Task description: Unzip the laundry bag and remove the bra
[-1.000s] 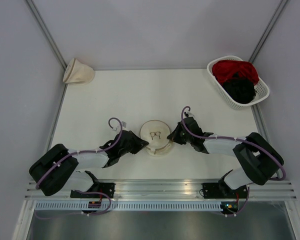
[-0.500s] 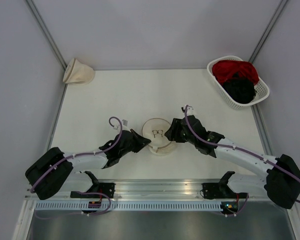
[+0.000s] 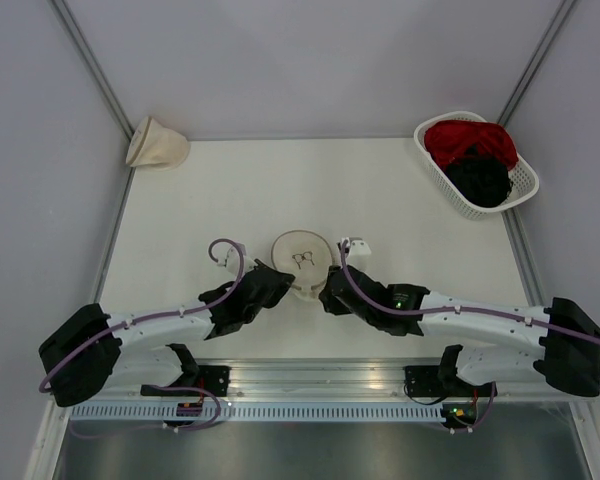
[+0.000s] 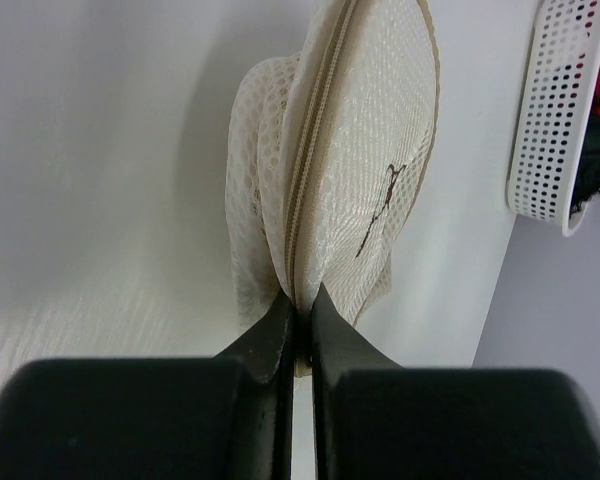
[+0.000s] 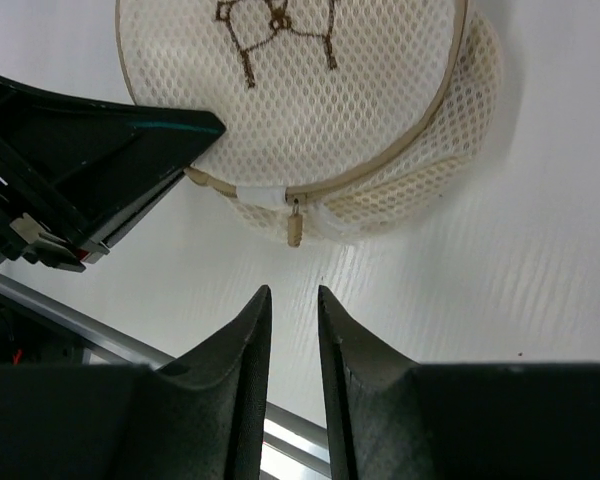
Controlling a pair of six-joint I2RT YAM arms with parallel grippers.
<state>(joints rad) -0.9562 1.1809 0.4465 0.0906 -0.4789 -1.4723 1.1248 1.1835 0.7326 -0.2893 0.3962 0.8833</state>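
The laundry bag (image 3: 302,258) is a round cream mesh disc with a small black spectacles mark, near the table's front middle. My left gripper (image 3: 284,284) is shut on the bag's near-left edge. In the left wrist view the fingertips (image 4: 298,303) pinch the zipper seam and the bag (image 4: 360,150) stands on edge. My right gripper (image 3: 324,291) is just right of the bag's near edge, jaws slightly apart and empty. In the right wrist view its tips (image 5: 293,292) sit just short of the cream zipper pull (image 5: 294,231) hanging from the bag (image 5: 290,90). The bra is hidden.
A cone-shaped cream bag (image 3: 157,142) lies at the back left corner. A white basket (image 3: 528,182) at the back right holds a red garment (image 3: 468,140) and a black garment (image 3: 480,180). A metal rail (image 3: 320,375) runs along the near edge.
My right arm has swung left and nearer, bringing its gripper round to the bag's near edge. My left arm has lifted a little, and the bag has shifted a little left and away.
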